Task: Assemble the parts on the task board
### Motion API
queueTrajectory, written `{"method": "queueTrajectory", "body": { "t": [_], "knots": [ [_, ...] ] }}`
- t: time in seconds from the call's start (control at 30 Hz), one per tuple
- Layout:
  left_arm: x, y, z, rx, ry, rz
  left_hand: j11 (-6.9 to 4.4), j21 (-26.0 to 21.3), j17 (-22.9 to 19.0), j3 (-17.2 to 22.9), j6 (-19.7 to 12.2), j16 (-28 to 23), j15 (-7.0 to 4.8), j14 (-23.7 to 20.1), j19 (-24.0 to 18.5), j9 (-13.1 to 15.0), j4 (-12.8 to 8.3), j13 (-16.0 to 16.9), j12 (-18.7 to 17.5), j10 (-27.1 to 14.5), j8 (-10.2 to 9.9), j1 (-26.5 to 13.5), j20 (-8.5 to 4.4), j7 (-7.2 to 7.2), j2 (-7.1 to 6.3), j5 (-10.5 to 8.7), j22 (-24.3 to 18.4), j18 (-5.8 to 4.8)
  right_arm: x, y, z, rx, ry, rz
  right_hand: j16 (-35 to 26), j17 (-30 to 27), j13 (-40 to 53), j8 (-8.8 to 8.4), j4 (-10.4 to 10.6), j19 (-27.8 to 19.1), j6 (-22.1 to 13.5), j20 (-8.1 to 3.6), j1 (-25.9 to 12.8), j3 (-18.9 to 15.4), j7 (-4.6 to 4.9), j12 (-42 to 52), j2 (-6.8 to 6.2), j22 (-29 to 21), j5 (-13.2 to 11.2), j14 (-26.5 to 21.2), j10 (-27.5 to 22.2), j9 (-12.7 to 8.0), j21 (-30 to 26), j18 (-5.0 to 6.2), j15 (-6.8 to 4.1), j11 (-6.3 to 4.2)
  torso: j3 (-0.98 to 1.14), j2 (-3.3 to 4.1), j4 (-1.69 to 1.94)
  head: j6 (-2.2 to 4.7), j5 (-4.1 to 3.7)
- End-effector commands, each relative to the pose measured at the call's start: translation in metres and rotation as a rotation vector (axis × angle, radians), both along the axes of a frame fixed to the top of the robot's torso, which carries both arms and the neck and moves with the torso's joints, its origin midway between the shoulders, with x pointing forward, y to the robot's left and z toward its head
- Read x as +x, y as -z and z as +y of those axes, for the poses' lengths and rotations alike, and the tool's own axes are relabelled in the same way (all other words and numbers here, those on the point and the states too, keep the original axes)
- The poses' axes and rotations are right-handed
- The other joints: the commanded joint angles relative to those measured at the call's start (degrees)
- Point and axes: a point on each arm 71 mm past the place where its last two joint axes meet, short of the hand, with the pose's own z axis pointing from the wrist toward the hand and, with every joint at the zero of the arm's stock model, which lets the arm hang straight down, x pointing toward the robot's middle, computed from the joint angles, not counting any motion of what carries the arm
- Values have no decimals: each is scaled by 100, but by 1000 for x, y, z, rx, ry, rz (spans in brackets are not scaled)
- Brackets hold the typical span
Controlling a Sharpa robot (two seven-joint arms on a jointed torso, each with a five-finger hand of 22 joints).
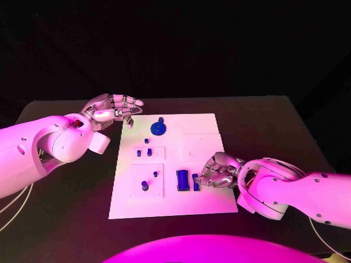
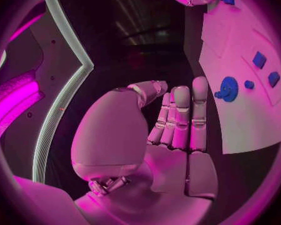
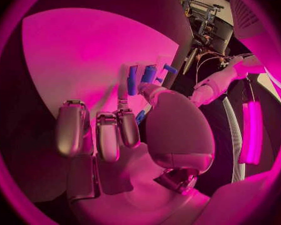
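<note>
The white task board [image 1: 199,205] lies in the middle of the black table. On it are a blue gear [image 1: 158,128] [image 2: 228,89] at the far end, small blue parts [image 1: 144,153] [image 2: 259,59] in the middle, and a tall blue block [image 1: 182,179] near the front. My right hand [image 1: 218,170] [image 3: 147,135] hovers over the board beside that block. Its thumb and one finger pinch a narrow blue part [image 1: 195,182] [image 3: 133,80], and the other fingers are curled. My left hand [image 1: 112,109] [image 2: 172,130] hovers off the board's far left corner, fingers straight and holding nothing.
Two more small blue parts [image 1: 145,186] stand in a raised square on the board's near left. The black table [image 1: 64,208] shows bare on both sides of the board. My left forearm [image 1: 33,153] reaches in from the board's left side.
</note>
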Motion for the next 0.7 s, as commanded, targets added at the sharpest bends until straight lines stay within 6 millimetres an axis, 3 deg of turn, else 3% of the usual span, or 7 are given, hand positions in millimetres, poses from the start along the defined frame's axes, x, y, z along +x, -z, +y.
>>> {"method": "queueTrajectory", "body": {
  "t": [0.03, 0.53, 0.7],
  "knots": [
    [-1, -1, -2, -10, 14, -3, 2, -26, -7, 4, -43, 20, 24, -9, -3, -5, 37, -5, 31, -26, 31, -75, 39, 222, 3, 30, -6, 95, 3, -10, 4, 40, -95, -167, -9, 1003, 711, -174, -104, 100, -207, 47, 273, 31, 98, -56, -35, 1061, -22, 505, 49, -72, -76, -23, 81, 105, 4, 0, -8, -1, 5],
    [-1, -1, -1, -11, 12, -7, 1, -30, -3, 11, -52, 27, 24, -4, -1, -11, 44, -11, 37, -35, 42, -78, 40, 222, 9, 32, -10, 96, 5, -15, 4, 59, -190, -282, -5, 1012, 736, -616, -790, 92, -362, 173, 1095, 593, 289, -32, 83, 1065, -34, 505, 19, -250, -70, -23, 219, 264, -4, 2, 7, 11, 2],
    [-1, -1, -1, -11, 13, -7, 1, -30, -3, 11, -52, 27, 24, -4, -1, -11, 44, -11, 37, -35, 42, -78, 40, 222, 9, 32, -10, 96, 5, -11, 5, 44, -203, -259, -4, 1011, 746, -729, -1133, 91, -286, 194, 1268, 965, 323, -17, 229, 1071, -27, 504, 13, -295, -49, -23, 240, 288, -3, 4, 12, 5, 9]
  ]
}}
